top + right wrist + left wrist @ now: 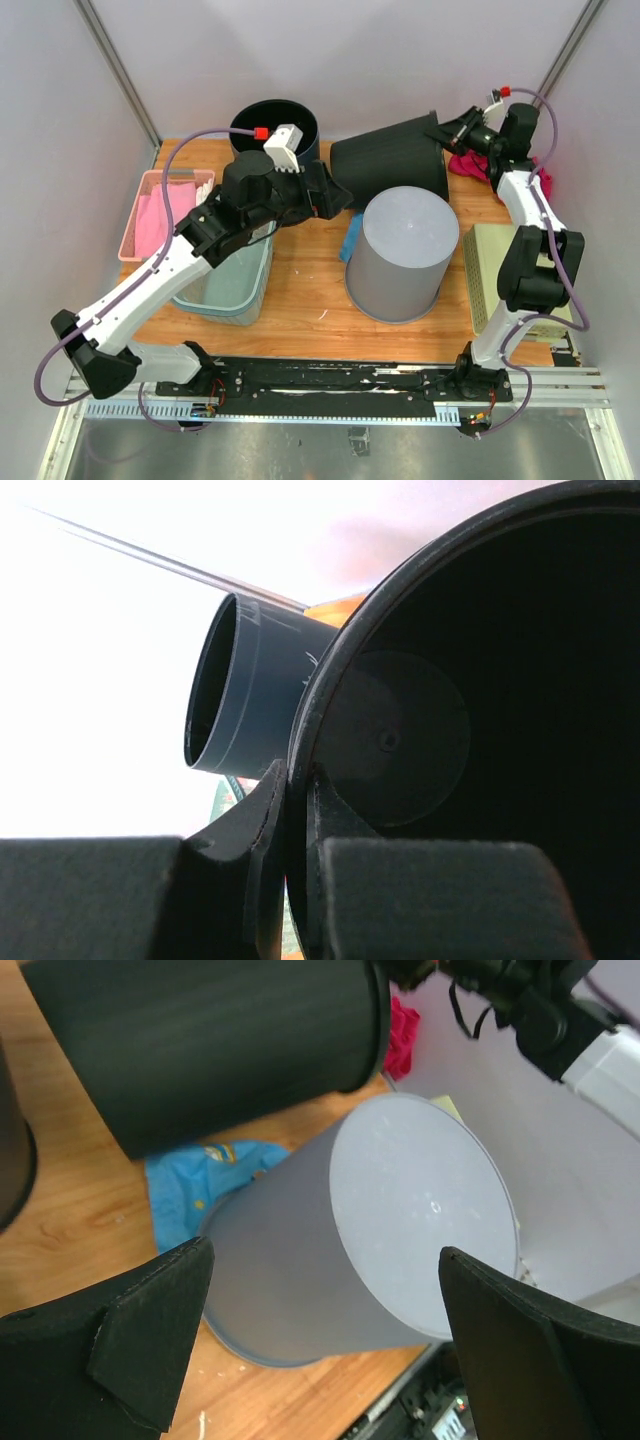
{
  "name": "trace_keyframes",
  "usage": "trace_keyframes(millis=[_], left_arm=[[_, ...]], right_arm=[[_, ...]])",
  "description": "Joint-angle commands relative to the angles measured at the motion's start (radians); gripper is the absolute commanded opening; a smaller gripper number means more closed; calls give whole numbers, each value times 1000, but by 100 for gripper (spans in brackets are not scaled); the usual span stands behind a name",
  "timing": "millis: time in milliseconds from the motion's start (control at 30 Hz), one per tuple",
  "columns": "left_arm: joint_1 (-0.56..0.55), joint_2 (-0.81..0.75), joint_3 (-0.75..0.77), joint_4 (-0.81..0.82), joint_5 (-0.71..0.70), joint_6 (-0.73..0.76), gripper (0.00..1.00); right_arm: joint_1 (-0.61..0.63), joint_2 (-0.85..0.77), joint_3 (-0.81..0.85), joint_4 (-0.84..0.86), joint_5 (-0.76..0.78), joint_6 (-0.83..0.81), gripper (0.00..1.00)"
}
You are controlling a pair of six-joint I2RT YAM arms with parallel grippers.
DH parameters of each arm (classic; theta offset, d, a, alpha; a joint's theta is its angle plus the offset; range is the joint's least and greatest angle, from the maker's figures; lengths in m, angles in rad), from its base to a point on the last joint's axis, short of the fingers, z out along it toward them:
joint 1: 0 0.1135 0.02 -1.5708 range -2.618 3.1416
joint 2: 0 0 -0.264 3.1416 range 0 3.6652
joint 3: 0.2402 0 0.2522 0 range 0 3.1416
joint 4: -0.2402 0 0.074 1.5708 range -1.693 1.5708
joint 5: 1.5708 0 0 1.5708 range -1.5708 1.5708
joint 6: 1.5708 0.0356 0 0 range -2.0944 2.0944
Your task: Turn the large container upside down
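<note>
While right gripper [295, 792] pinches bin [390, 165] by its rim, bin seems light, stiff, slick; left gripper [322, 1260] gapes empty.

Spread left gripper [325, 1255] flanks grey bin [420, 1220] beneath black container [200, 1045] lying sideways

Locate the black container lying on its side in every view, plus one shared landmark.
Top external: black container at upper centre, behind the upturned grey container.
Left wrist: across the top left.
Right wrist: fills the right side, mouth toward the camera, rim pinched by the right gripper.
Landmark: the dark round bin, just left of it in the top and right wrist views.
</note>
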Motion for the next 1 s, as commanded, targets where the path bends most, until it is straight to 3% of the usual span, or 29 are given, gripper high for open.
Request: trace_keyframes(millis=[0, 100, 167, 333, 467, 967], left_arm=[[31, 39, 58, 61, -2, 107, 99], [74, 107, 129, 5, 96, 126, 99], [97, 133, 137, 13, 109, 115, 99], [161, 234, 153, 29, 153, 74, 99], [178, 304, 149, 42, 147, 54, 99], [222, 529, 217, 105, 236, 76, 99]], right_arm=[[-53, 23, -90, 206, -150, 180, 1], [-86, 4, -149, 133, -157, 102, 1], [-113, -19, -179, -27, -132, -7, 1], [-138, -68, -164, -410, 35, -338, 32], [-138, -104, -158, -513, 118, -429, 45], [-138, -146, -151, -585, 209, -486, 45]])
